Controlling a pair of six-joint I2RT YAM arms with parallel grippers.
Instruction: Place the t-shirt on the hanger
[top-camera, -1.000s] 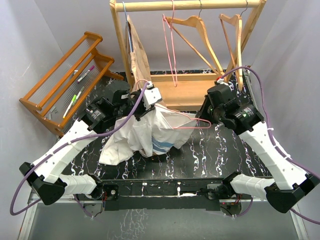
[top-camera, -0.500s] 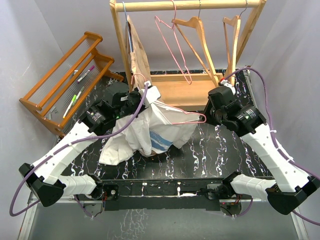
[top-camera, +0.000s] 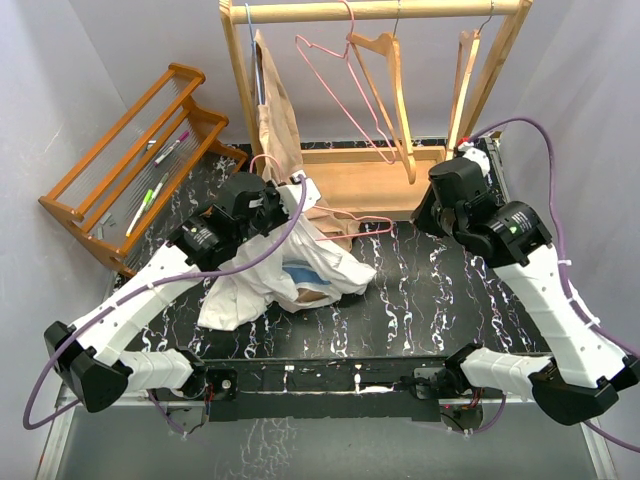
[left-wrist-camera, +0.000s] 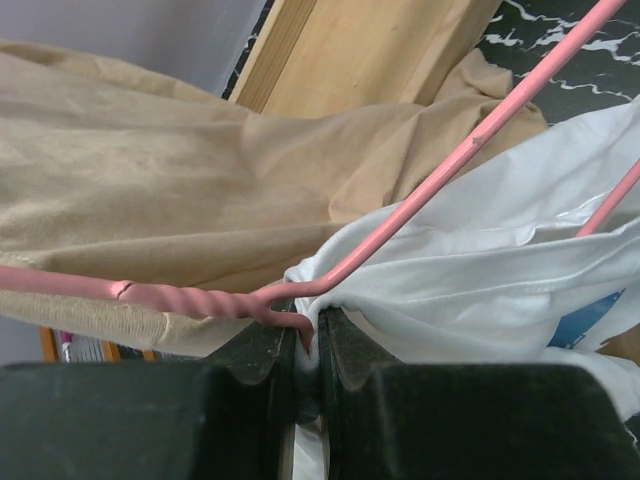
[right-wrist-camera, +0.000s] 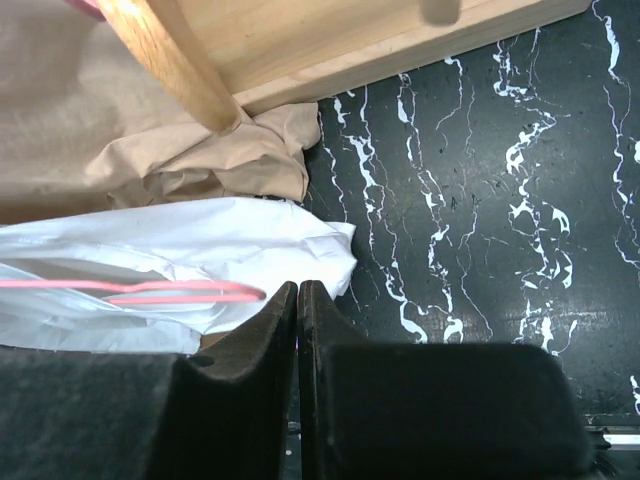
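Pale walls (top-camera: 60, 60) surround a black marbled table (top-camera: 440, 290).

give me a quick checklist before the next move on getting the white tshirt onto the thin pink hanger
1. Grip of the left gripper on the thin pink wire hanger at its twisted neck: ok, shut on it together with a fold of white cloth.
2. Hold by the right gripper: not ok, shut on nothing, beside the hanger's end.
3. Hanger's shoulders inside the white cotton t-shirt: cannot tell, the wire shows partly over the cloth.
4. The beige-tan garment apart from the t-shirt: not ok, they touch.
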